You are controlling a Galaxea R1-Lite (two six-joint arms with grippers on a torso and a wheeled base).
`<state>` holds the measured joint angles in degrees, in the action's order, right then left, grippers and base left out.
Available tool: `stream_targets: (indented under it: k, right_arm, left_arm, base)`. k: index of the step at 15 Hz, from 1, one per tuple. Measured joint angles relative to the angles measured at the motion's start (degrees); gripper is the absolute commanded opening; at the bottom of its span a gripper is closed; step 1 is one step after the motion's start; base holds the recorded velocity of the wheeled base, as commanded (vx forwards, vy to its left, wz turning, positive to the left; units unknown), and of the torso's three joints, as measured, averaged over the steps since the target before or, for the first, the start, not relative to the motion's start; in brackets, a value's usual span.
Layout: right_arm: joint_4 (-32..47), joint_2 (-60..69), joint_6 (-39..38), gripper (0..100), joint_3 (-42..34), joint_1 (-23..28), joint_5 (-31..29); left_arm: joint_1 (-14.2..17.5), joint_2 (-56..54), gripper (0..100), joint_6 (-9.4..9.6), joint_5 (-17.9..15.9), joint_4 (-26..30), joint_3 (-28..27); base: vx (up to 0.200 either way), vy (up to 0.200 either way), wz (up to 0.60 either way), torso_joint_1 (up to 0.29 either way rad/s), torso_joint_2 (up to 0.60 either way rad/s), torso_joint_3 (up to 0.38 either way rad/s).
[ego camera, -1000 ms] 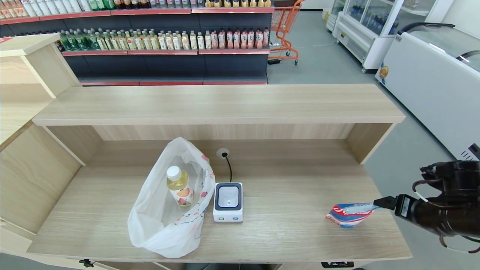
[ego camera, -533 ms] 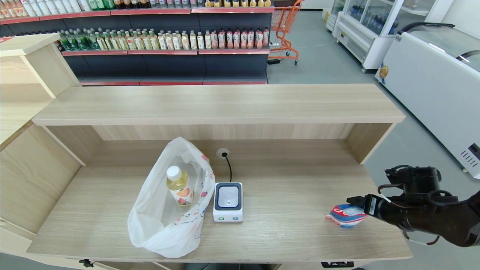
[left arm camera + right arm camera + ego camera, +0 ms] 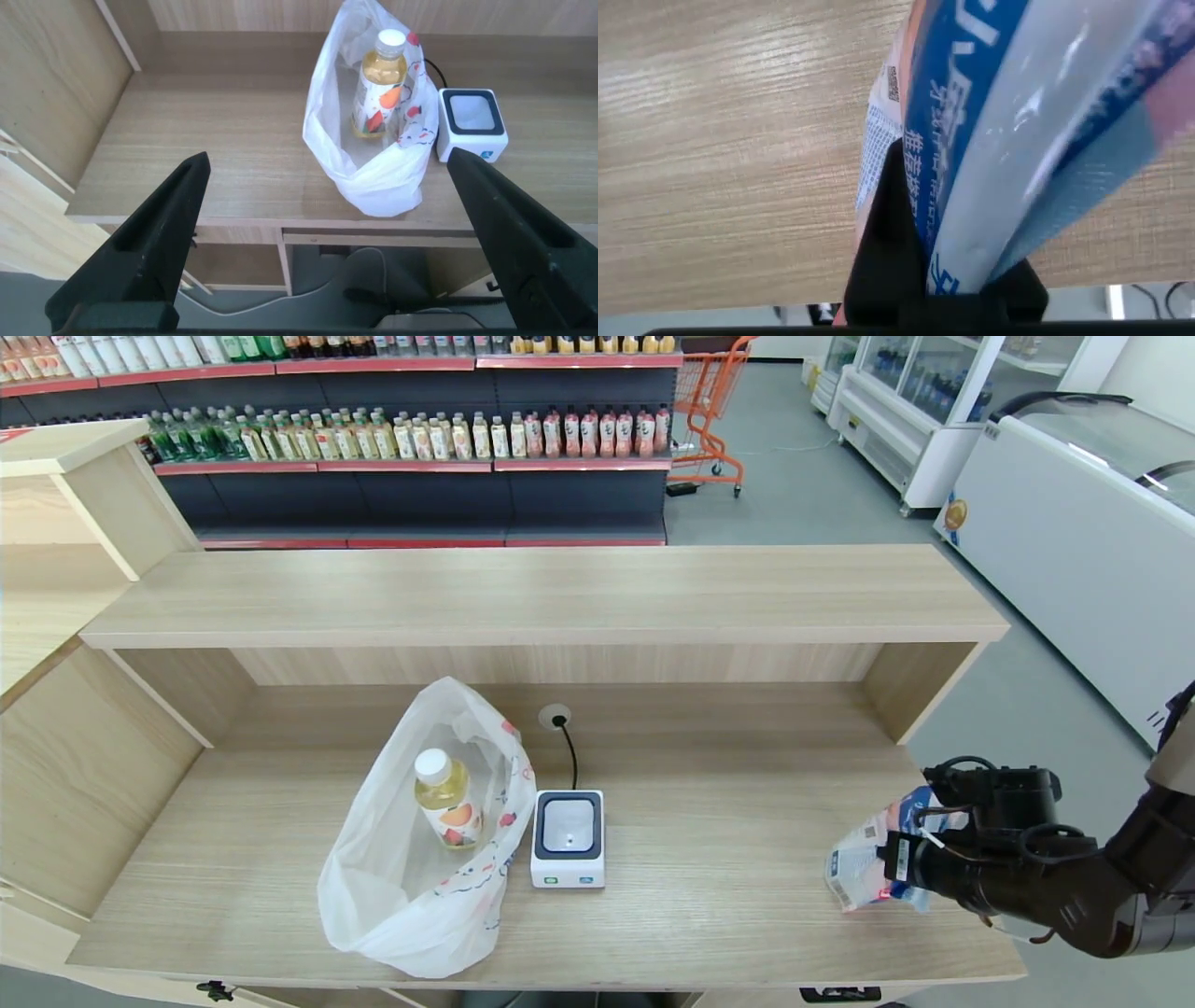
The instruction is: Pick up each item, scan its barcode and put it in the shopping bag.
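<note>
Head view, 1 pale wooden counter [image 3: 747, 784] with a raised ledge [image 3: 541, 593] behind it. On the counter we list 1 white plastic shopping bag [image 3: 401, 905], left of centre, mouth open and slumped toward the front edge. From the left wrist view we enter the left gripper [image 3: 327, 161], poised out in front of the counter's front edge, its 2 dark fingers [image 3: 154, 247] spread wide with nothing between them. Next, 1 right gripper [image 3: 898, 866] near the counter's right front corner, clamped on the snack packet [image 3: 859, 863]. In the right wrist view 1 dark finger [image 3: 895, 238] presses flat against the packet's blue-and-white face. The packet stands tilted on end, and we cannot tell whether its lower edge touches the wood. Then 1 white barcode scanner [image 3: 568, 838], window upward, just beside the bag's right side and well apart from the packet. 1 drink bottle [image 3: 446, 800], white cap and yellow liquid, stands upright inside the bag. Last, 1 black cable [image 3: 569, 756] runs from the scanner back to a round grommet [image 3: 555, 715].
</note>
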<state>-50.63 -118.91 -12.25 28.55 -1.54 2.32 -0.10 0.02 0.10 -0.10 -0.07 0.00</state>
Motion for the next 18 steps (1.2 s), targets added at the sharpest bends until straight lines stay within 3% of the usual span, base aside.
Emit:
stream_targets:
  k: [5,7,9,15,16,18]
  right_arm:
    - [-2.9,-0.4,7.3,0,-1.5,0.2,0.5]
    - [-4.7,0.5,7.7,0,-1.8,0.1,3.3]
    - [-5.7,3.2,7.8,0,-1.6,0.4,15.3]
    - [0.5,18.8,6.6,0,-0.2,2.9,68.4]
    - [0.9,21.6,5.5,0,-0.3,3.5,74.9]
    - [1.3,25.7,3.5,0,-0.4,3.8,80.7]
  left_arm:
    - [0.0,0.0,100,0.0,0.0,0.0,0.0]
    - [0.0,0.0,100,0.0,0.0,0.0,0.0]
    - [0.0,0.0,100,0.0,0.0,0.0,0.0]
    - [0.0,0.0,100,0.0,0.0,0.0,0.0]
    - [0.0,0.0,100,0.0,0.0,0.0,0.0]
    - [0.0,0.0,100,0.0,0.0,0.0,0.0]
  base:
    - [0.0,0.0,0.0,0.0,0.0,0.0]
    - [0.0,0.0,0.0,0.0,0.0,0.0]
    - [0.0,0.0,0.0,0.0,0.0,0.0]
    - [0.0,0.0,0.0,0.0,0.0,0.0]
    - [0.0,0.0,0.0,0.0,0.0,0.0]
    - [0.0,0.0,0.0,0.0,0.0,0.0]
